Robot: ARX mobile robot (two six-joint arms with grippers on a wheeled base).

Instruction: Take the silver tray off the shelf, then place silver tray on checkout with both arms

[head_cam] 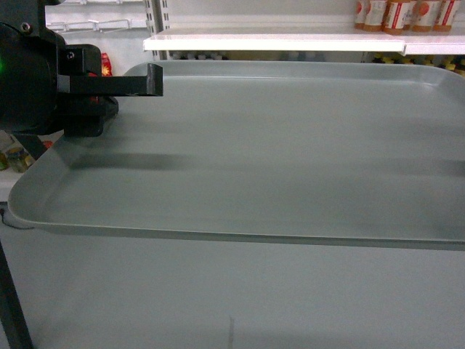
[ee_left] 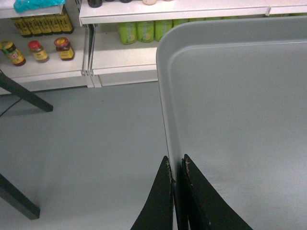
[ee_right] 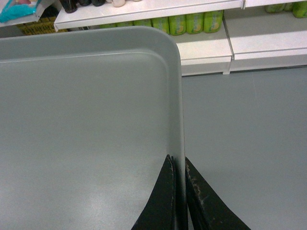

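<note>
Silver tray (head_cam: 276, 153) held in the air in front of the shelf (head_cam: 290, 42), one gripper on each short rim.

Head: six bottles (head_cam: 403, 14) stand on the shelf. Left wrist: left gripper (ee_left: 176, 165) pinches the tray's rim; three jars (ee_left: 38, 50) behind. Right wrist: right gripper (ee_right: 178, 163) clamps the opposite rim; a row of green bottles (ee_right: 189, 23).

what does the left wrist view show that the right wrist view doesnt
Only the left wrist view shows the left end effector clamped on the tray's left rim, three red-lidded jars on a low shelf and dark frame legs over the floor. Only the right wrist view shows the right end effector clamped on the right rim, with bare floor to its right. Both show the tray held above the grey floor and green bottles on a white shelf behind.
</note>
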